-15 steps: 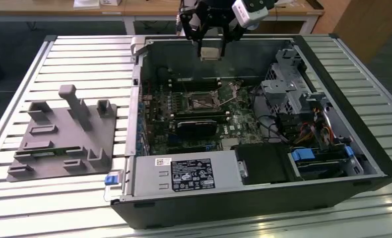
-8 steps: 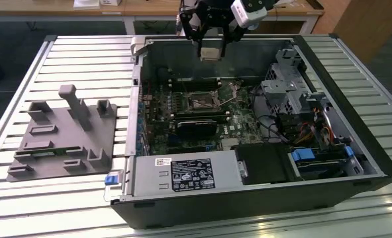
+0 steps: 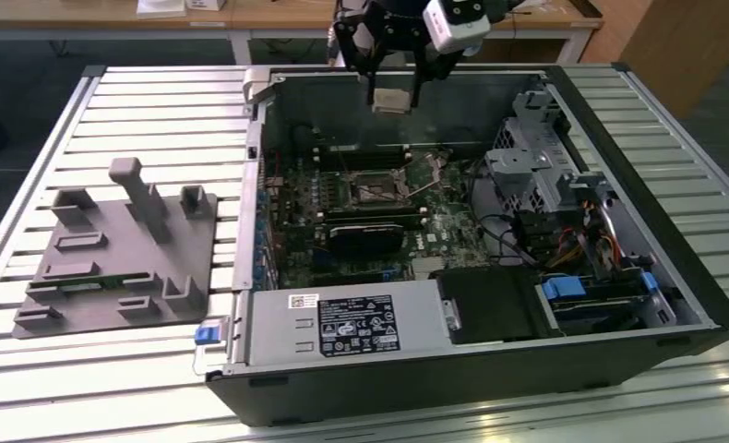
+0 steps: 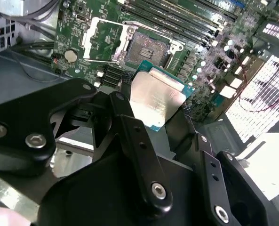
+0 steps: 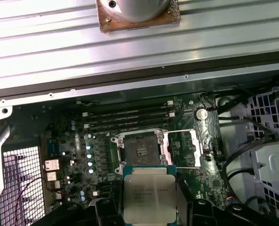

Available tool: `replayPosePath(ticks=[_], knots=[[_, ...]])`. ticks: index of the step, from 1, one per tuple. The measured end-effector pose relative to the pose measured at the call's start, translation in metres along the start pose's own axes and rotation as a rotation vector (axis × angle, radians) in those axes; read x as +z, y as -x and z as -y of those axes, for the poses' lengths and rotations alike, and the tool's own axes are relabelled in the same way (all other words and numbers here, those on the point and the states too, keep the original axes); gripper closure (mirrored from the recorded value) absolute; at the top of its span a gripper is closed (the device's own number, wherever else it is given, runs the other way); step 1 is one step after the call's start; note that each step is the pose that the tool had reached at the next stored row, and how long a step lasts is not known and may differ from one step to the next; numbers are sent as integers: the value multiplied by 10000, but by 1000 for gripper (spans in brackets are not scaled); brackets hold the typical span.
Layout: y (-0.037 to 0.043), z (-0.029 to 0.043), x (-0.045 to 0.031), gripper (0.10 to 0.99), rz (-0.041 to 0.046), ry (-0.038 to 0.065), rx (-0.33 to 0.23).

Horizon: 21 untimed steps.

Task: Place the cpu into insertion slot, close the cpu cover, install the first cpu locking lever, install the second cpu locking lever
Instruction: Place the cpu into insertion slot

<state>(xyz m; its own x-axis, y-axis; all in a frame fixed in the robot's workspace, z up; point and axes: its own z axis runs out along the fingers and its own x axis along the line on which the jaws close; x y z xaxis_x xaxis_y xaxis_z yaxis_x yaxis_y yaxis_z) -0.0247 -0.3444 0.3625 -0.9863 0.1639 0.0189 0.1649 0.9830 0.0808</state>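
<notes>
**A:** Starting at the exterior view's left, is anything in the way?

**B:** Only the grey fixture plate point(image 3: 94, 268), at nine o'clock from the open case point(image 3: 401, 388) and well apart from it.

**A:** And the claw?

**B:** The gripper point(image 3: 392, 92) hangs above the case's far side, clenched on the cpu point(image 3: 390, 102). In the second wrist view its fingers point(image 4: 125, 101) pinch opposite edges of the chip.

**A:** Which way is the socket?

**B:** The insertion slot point(image 3: 375, 192) lies at six o'clock from the chip, lower down and bare. The chip is square, so no long axis. In the first wrist view its edges look parallel to the slot's rim.

**A:** Room around it?

**B:** Tight, I'd judge. There are memory slots point(image 3: 352, 153) at twelve and a black heatsink point(image 3: 364, 236) at six. The cpu cover point(image 5: 163, 149) is thrown open at three, and the drive cage point(image 3: 531, 175) is farther right.
</notes>
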Motion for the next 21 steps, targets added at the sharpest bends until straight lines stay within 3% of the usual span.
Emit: replayPosePath(ticks=[12,21], knots=[[-1,2,9,545,115,-25,1292],[-1,2,15,545,229,-5,2740]])
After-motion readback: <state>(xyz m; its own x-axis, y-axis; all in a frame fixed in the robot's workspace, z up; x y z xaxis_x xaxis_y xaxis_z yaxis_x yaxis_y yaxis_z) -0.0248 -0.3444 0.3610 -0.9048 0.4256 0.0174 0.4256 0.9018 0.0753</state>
